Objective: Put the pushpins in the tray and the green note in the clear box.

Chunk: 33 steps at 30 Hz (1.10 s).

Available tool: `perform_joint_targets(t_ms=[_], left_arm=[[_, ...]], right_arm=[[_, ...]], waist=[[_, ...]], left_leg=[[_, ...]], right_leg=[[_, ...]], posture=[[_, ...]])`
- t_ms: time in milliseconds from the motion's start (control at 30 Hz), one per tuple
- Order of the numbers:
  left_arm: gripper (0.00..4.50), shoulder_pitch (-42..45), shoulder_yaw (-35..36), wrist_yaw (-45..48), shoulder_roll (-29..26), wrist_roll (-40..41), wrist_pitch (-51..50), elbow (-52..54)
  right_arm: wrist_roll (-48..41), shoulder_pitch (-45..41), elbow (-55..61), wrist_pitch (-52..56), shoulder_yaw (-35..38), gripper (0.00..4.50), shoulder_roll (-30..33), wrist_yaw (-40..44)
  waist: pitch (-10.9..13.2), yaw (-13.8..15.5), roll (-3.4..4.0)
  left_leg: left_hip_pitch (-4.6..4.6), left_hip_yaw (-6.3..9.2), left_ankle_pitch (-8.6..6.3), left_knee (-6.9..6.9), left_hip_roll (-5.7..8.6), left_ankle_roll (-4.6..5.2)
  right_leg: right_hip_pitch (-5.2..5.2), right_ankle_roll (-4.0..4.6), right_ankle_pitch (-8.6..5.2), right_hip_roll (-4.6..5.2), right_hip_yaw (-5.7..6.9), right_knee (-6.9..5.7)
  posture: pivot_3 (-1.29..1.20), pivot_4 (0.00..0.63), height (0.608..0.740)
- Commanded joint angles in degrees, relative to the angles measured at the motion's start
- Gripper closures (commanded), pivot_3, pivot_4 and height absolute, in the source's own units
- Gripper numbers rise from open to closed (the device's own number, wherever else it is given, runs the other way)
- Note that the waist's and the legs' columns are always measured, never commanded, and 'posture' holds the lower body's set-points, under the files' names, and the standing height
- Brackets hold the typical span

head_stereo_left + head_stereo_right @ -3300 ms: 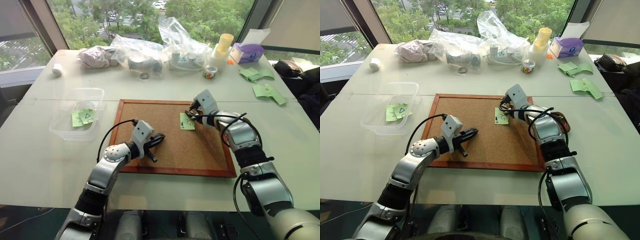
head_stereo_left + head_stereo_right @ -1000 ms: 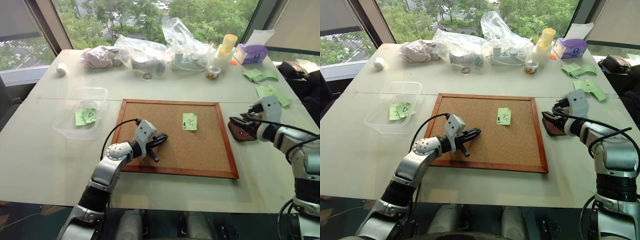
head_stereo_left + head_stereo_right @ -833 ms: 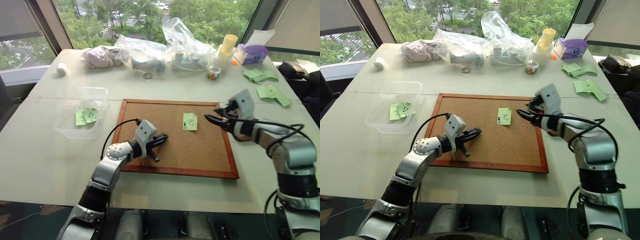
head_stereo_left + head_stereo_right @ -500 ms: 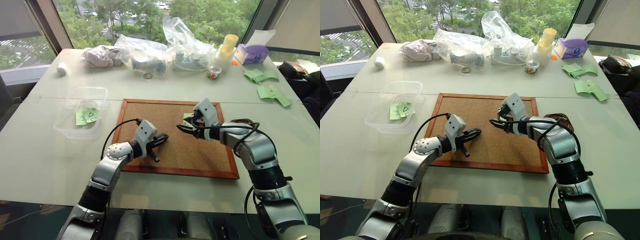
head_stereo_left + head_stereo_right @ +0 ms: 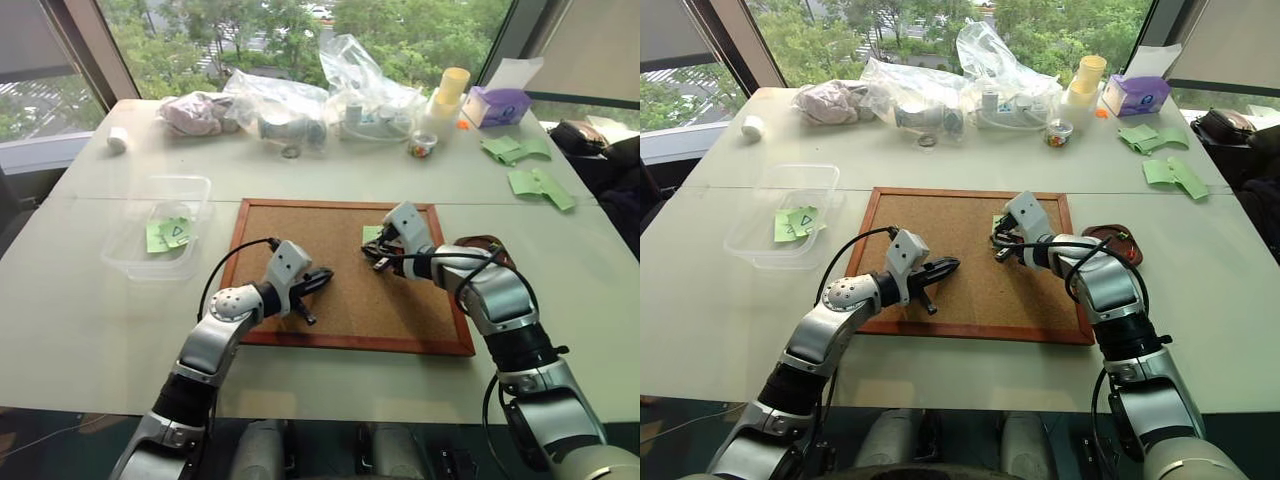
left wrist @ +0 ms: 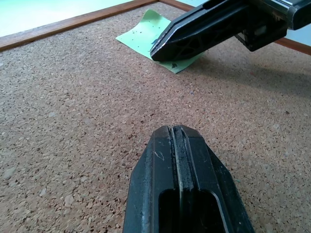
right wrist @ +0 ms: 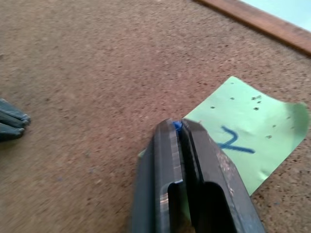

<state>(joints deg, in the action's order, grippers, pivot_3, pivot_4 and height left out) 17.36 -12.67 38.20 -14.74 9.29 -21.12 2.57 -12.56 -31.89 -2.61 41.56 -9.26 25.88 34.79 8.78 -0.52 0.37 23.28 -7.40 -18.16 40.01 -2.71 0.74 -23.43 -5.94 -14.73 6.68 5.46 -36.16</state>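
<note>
Corkboard [image 5: 330, 300], right gripper [image 7: 179, 127] pinching green note [image 7: 243, 131], squiggle visible at wrist

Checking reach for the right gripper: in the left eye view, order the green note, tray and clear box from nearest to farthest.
1. Green note: at the right gripper, on the corkboard.
2. Tray: just right of the corkboard.
3. Clear box: far left.

**Clutter around the board**

A wood-framed corkboard [image 5: 345, 275] lies flat in the middle of a pale table [image 5: 90, 320]; along the far edge sit crumpled plastic bags [image 5: 300, 95], a small white roll [image 5: 116, 140] at the left corner, a stack of yellow cups [image 5: 447, 92], a little jar of coloured bits [image 5: 417, 147] and a purple tissue box [image 5: 497, 105]; loose green paper sheets [image 5: 528, 165] lie at the far right; trees [image 5: 400, 25] show through the window beyond.
</note>
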Motion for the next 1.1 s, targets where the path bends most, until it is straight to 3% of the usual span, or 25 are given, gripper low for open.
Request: perform_joint_targets(t_ms=[33, 500, 667, 867, 967, 1100], left_arm=[[4.5, -1.1, -0.2, 0.4, -1.0, 0.2, -1.5, 0.1], [4.5, -0.1, -0.3, 4.4, -3.0, 1.7, -2.7, -0.1], [4.5, 2.4, 5.1, 16.7, -12.7, 14.0, -12.1, 9.1], [4.5, 12.1, 13.4, 16.4, -11.0, 27.6, -24.2, 5.2], [3.47, 17.9, 18.0, 12.6, -6.8, 33.3, -29.8, -1.6], [1.54, 23.3, 22.2, 5.4, -1.0, 35.0, -32.5, -11.3]], right_arm=[[0.1, -0.4, 1.6, -0.3, 1.0, 4.46, -0.3, -0.2], [-4.8, -0.9, 22.1, 10.9, 4.8, 4.46, 3.7, 0.0], [-5.9, -0.2, 26.1, 12.2, 3.9, 4.46, 5.7, 1.1], [-6.5, 1.1, 28.9, 11.8, 2.9, 4.46, 7.0, 2.0], [-6.5, 1.0, 29.4, 11.7, 2.7, 4.5, 7.3, 1.7], [-6.2, 0.4, 30.5, 11.4, 2.3, 4.5, 8.3, 2.0]], waist=[[0.0, -0.1, 0.0], [0.0, -0.2, 0.0], [0.0, -0.6, -0.04], [0.1, 0.5, -0.2], [0.1, 0.7, -0.21], [0.2, 0.7, -0.26]], left_leg=[[0.0, 0.0, 0.0, 0.0, 0.0, 0.0], [0.02, 0.01, 0.0, -0.01, -0.02, -0.01], [0.11, -0.01, 0.02, -0.05, -0.07, -0.04], [0.16, 0.08, 0.0, 0.02, -0.03, -0.01], [0.15, 0.04, -0.02, 0.03, 0.08, 0.03], [0.14, 0.03, 0.0, 0.02, 0.12, 0.0]], right_leg=[[0.0, 0.0, 0.0, 0.0, 0.0, -0.01], [-0.05, 0.0, 0.0, 0.0, 0.0, 0.0], [-0.23, 0.01, -0.01, -0.03, -0.01, -0.03], [-0.13, 0.0, 0.0, 0.03, -0.01, 0.01], [-0.12, 0.0, 0.0, 0.03, -0.01, 0.03], [-0.12, -0.02, -0.01, -0.02, -0.01, 0.02]], posture=[[0.0, 0.15, 0.74], [0.0, 0.15, 0.74], [0.0, 0.15, 0.74], [0.0, 0.15, 0.74], [0.0, 0.15, 0.74], [0.0, 0.15, 0.74]])
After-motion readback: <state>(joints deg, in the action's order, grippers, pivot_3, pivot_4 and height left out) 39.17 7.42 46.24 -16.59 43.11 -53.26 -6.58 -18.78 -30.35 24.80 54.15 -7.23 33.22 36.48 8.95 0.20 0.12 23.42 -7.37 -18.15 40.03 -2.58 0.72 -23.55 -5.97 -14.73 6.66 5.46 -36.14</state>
